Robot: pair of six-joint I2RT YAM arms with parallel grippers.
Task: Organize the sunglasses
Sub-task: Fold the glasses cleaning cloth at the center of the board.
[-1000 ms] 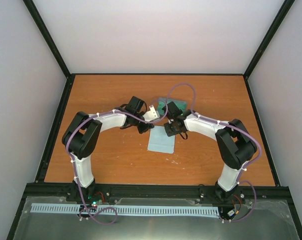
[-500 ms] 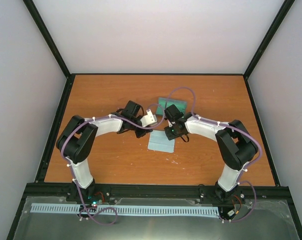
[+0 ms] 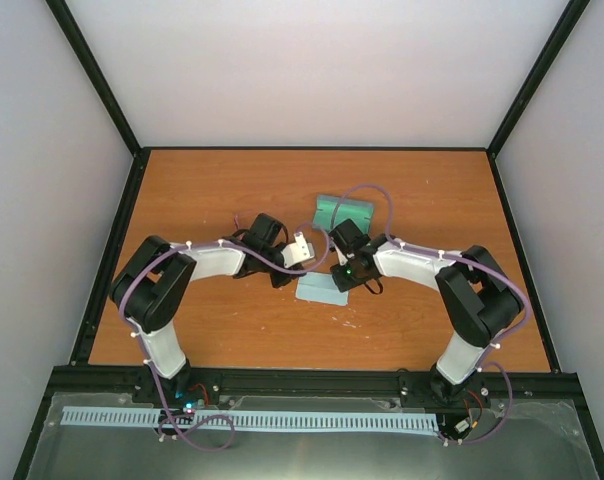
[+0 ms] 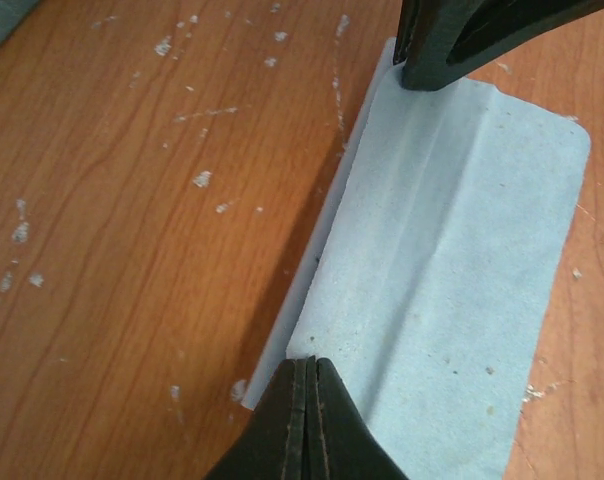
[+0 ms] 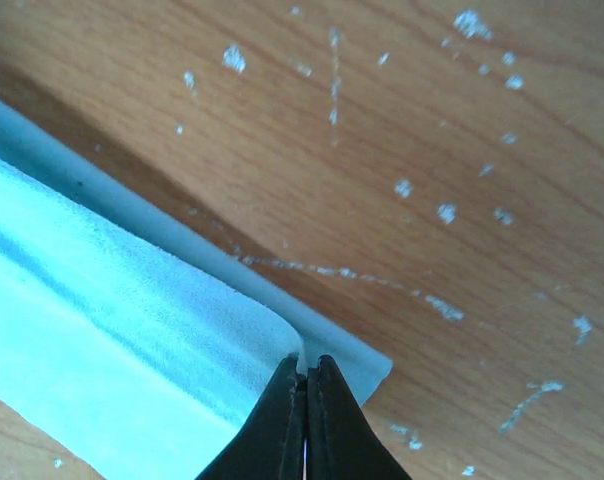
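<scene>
One cloth (image 4: 452, 250), pinched by left gripper (image 4: 307, 365) and right gripper (image 5: 304, 370).
Jaws closed on opposite ends; one case (image 3: 342, 211) nearby on counter (image 3: 212, 190).

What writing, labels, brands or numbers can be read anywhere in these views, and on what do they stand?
None: no text can be read in any view.
The cloth, the case and the table all show plain surfaces, with no print, logo or number visible.
</scene>
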